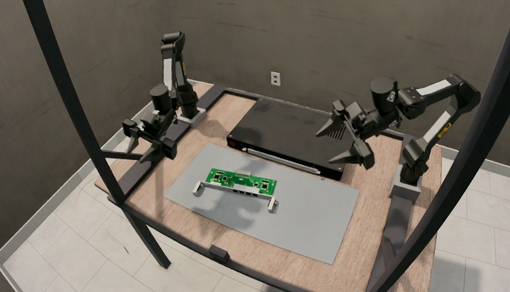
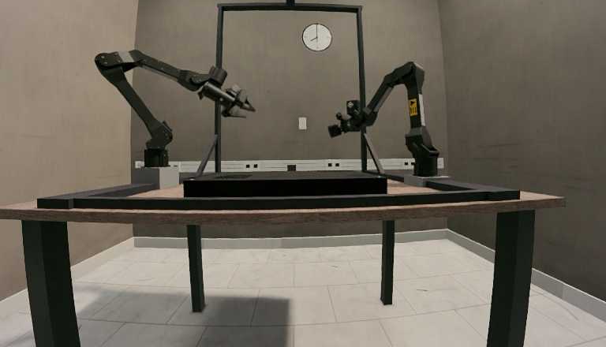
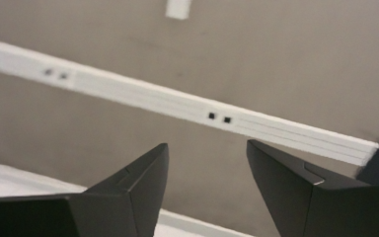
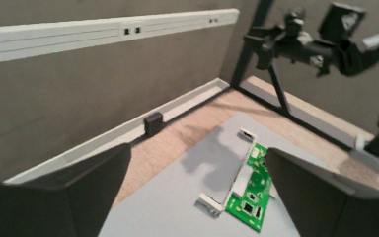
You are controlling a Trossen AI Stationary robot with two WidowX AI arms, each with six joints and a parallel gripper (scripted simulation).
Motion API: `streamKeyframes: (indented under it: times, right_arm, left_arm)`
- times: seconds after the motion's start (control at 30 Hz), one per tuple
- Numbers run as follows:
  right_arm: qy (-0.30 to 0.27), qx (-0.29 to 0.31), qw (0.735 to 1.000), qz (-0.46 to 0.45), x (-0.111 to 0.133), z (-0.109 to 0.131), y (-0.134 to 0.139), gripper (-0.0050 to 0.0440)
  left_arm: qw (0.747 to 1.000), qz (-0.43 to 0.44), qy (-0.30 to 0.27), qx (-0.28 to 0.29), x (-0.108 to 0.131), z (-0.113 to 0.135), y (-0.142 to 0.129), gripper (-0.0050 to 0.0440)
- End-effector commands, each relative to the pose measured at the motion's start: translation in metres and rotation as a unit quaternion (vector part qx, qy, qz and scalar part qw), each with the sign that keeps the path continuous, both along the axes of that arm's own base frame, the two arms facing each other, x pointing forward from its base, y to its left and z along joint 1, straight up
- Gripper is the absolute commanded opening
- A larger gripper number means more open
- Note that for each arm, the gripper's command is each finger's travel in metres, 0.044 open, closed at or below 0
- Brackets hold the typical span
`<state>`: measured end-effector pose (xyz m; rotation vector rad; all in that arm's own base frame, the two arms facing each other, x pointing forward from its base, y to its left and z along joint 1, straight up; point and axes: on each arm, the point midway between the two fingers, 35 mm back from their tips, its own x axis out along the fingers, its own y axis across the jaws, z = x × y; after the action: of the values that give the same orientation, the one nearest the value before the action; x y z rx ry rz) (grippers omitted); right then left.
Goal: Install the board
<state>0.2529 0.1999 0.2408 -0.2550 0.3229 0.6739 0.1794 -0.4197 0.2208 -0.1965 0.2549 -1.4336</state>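
Board [image 1: 240, 182] [image 4: 252, 190] flat on grey mat at centre of top view, levers toward frame bottom; best gripped level, by panel ends. Right wrist view: fingers wide, nothing between. Left wrist view: fingers half-spread, nothing held.

Relative to the enclosure [image 1: 285, 131] [image 2: 286, 187]: its casing is seen as matt black, metal-like and smooth. Beneath it, a wood-grained worktop [image 1: 380, 153] [image 2: 286, 216] [image 4: 143, 173] is noted, dull in finish. In front, a smooth matt grey mat [image 1: 301, 217] [image 4: 163, 212]; on that, a slightly glossy green board [image 1: 240, 181] [image 4: 252, 193] with plastic-looking pale levers [image 1: 196, 188] [image 4: 211, 202].
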Motion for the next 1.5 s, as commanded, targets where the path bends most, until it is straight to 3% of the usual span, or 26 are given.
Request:
streamKeyframes:
  times: [0.0, 0.23, 0.4, 0.47, 0.8, 0.97, 1.1, 1.47]
  right_arm:
    - [0.015, 0.016, 0.998, -0.053, 0.026, -0.009, -0.025, 0.04]
    - [0.052, 0.033, 0.988, -0.144, 0.053, -0.037, -0.074, 0.04]
    - [0.062, 0.038, 0.983, -0.17, 0.059, -0.044, -0.089, 0.04]
    - [0.062, 0.038, 0.983, -0.17, 0.059, -0.044, -0.089, 0.04]
    - [0.055, 0.041, 0.983, -0.173, 0.061, -0.039, -0.09, 0.04]
    - [0.054, 0.041, 0.983, -0.173, 0.061, -0.038, -0.09, 0.04]
    - [0.054, 0.041, 0.983, -0.173, 0.061, -0.038, -0.09, 0.04]
    - [0.054, 0.041, 0.983, -0.173, 0.061, -0.038, -0.09, 0.04]
  left_arm:
    - [0.998, 0.063, 0.01, 0.011, 0.012, 0.008, 0.017, 0.0223]
    - [0.972, 0.216, 0.05, 0.072, 0.049, -0.015, 0.054, 0.0223]
    - [0.941, 0.317, 0.064, 0.098, 0.074, -0.017, 0.079, 0.0223]
    - [0.941, 0.317, 0.064, 0.098, 0.074, -0.017, 0.079, 0.0223]
    - [0.846, 0.489, 0.094, 0.188, 0.111, -0.05, 0.135, 0.0223]
    - [0.813, 0.517, 0.138, 0.232, 0.122, -0.068, 0.145, 0.0223]
    - [0.801, 0.52, 0.159, 0.249, 0.126, -0.077, 0.146, 0.0223]
    - [0.725, 0.537, 0.279, 0.331, 0.148, -0.123, 0.15, 0.0223]
